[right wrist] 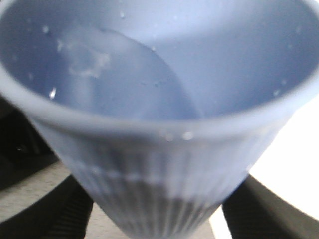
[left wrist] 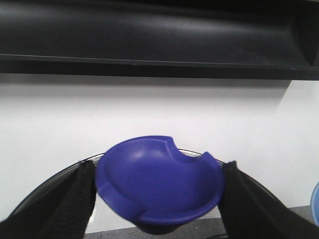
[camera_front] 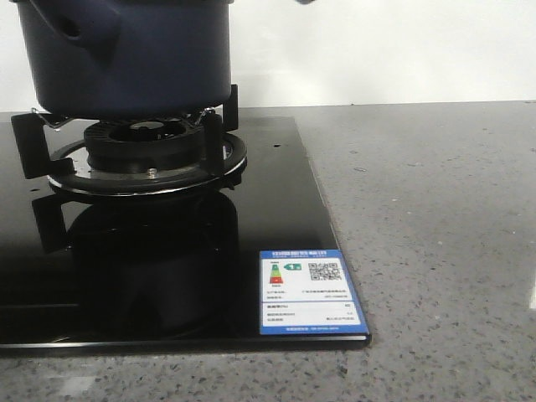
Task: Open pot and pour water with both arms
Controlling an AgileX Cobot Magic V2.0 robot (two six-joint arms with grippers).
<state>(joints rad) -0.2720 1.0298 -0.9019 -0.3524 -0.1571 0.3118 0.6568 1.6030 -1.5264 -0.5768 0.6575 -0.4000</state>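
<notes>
Front view puts the pot (camera_front: 126, 54) at about ten o'clock, seated on the burner grate (camera_front: 142, 151) of a glossy black cooktop (camera_front: 167, 276); its rim is cropped, so whether it is uncovered cannot be told there. On the left wrist, the left gripper (left wrist: 158, 191) is clamped on a blue knobbed lid (left wrist: 159, 186), lifted against a white wall (left wrist: 149, 114), so opening looks done. The right gripper (right wrist: 157, 211) is closed around a ribbed light-blue cup (right wrist: 164, 164) (droplets inside, water level unclear), so pouring probably remains. Speckled grey countertop (camera_front: 435, 234) spreads toward three o'clock.
</notes>
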